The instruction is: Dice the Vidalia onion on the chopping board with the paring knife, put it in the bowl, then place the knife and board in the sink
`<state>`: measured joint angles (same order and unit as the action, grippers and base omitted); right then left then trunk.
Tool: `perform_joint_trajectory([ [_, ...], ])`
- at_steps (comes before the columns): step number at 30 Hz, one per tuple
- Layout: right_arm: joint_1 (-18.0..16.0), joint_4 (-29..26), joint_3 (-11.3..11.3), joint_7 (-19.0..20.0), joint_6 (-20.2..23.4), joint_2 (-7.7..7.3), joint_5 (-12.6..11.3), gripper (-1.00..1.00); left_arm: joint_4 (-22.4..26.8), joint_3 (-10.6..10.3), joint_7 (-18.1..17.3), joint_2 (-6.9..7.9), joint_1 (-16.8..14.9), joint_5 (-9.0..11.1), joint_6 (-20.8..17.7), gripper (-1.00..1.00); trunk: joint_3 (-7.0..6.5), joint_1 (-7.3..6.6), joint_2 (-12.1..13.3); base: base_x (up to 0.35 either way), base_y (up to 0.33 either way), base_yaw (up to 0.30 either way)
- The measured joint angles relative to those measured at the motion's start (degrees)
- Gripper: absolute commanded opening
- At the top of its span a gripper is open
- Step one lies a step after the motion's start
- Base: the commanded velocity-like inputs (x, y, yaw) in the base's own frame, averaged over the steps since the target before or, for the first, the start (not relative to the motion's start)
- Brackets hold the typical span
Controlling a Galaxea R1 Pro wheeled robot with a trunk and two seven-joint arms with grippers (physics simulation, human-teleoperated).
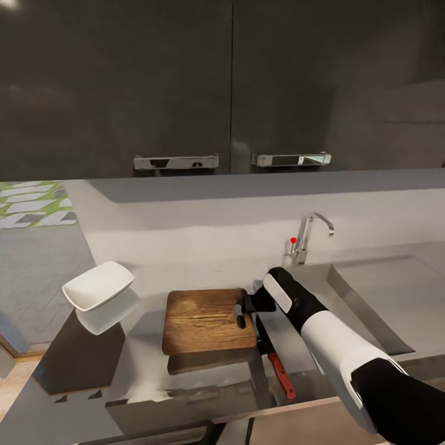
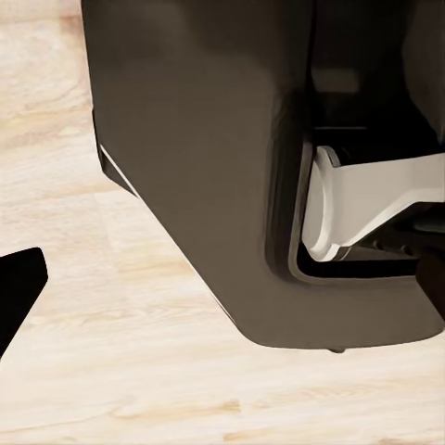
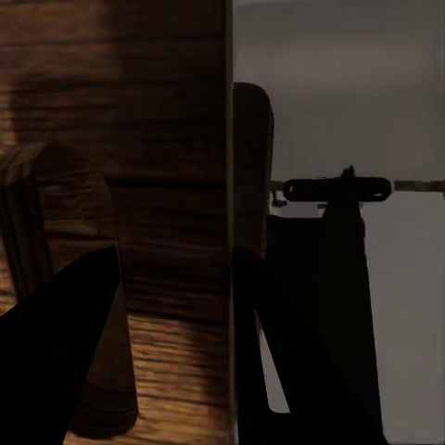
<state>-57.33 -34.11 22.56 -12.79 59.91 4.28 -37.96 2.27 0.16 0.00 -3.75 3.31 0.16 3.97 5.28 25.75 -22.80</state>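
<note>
Item: my right arm (image 1: 346, 346), nearest the head camera, is reaching over the bench (image 1: 142, 364) to the chopping board (image 1: 207, 320), which I am taking as landmark.

Item: right end effector (image 1: 247, 306) is sitting at the board's handle-slot edge; in the wrist view one dark finger (image 3: 56, 352) is lying over the wood and the other (image 3: 306, 371) outside the edge, so it is closed on the strip between slot and edge, gripping the board. I am seeing it closed on the board.

Item: paring knife (image 1: 276, 358), red handle, is lying on the bench just beside the board, on the sink side.

Item: bowl (image 1: 97, 285), beyond the board's opposite edge, well apart.

Item: sink (image 1: 395, 303), past the knife from the board; the onion is not discernible.

Item: left end effector, state I cannot tell.
</note>
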Motion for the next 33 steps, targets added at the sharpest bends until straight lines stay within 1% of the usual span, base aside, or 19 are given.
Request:
perform_joint_trajectory([
  [1, 0.02, 1.23, 0.07, -0.03, 0.00, 0.03, -0.06, -1.00, 0.00, 0.00, 0.00, -0.01, 0.00, 0.00, 0.00, 1.00, 0.00, 0.00, 0.00, 0.000, 0.000, 0.001],
  [2, 0.01, 1.93, 0.10, -0.04, 0.00, 0.03, 0.50, -1.00, 0.00, 0.00, 0.00, -0.02, 0.00, 0.00, -0.01, 1.00, 0.00, 0.00, 0.01, 0.000, 0.000, 0.000],
  [3, 0.01, 2.47, 0.09, -0.06, 0.00, 0.04, 0.59, -1.00, 0.00, 0.00, 0.00, -0.02, 0.00, 0.00, -0.01, 1.00, -0.01, 0.00, 0.00, 0.000, 0.000, 0.000],
  [5, 0.01, 2.97, 0.08, -0.08, -0.01, 0.05, -0.10, -1.00, 0.00, 0.00, 0.00, -0.02, 0.00, 0.00, 0.01, 1.00, -0.01, 0.00, 0.00, 0.000, 0.000, 0.000],
  [7, 0.01, 3.34, 0.12, -0.12, 0.00, 0.05, 0.19, -1.00, 0.00, 0.00, 0.00, -0.09, 0.00, 0.00, 0.00, 1.00, -0.01, 0.00, 0.00, 0.000, 0.000, 0.000],
  [21, 0.01, 3.57, 0.22, -0.06, 0.00, 0.10, -0.03, -1.00, 0.00, 0.00, 0.00, -0.28, 0.00, 0.00, 0.02, 1.00, -0.01, 0.00, 0.00, 0.000, 0.000, 0.000],
  [27, 0.01, 3.57, 0.27, -0.12, 0.00, 0.55, -0.06, -1.00, 0.00, 0.00, 0.00, -0.29, 0.00, 0.00, 0.01, 1.00, -0.01, 0.00, 0.00, 0.003, 0.000, 0.000],
  [33, 0.01, 3.57, 0.30, -0.13, 0.00, 0.80, 0.15, -1.00, 0.00, 0.00, 0.00, -0.29, 0.00, 0.00, 0.02, 1.00, -0.01, -0.02, 0.00, 0.163, 0.000, 0.000],
])
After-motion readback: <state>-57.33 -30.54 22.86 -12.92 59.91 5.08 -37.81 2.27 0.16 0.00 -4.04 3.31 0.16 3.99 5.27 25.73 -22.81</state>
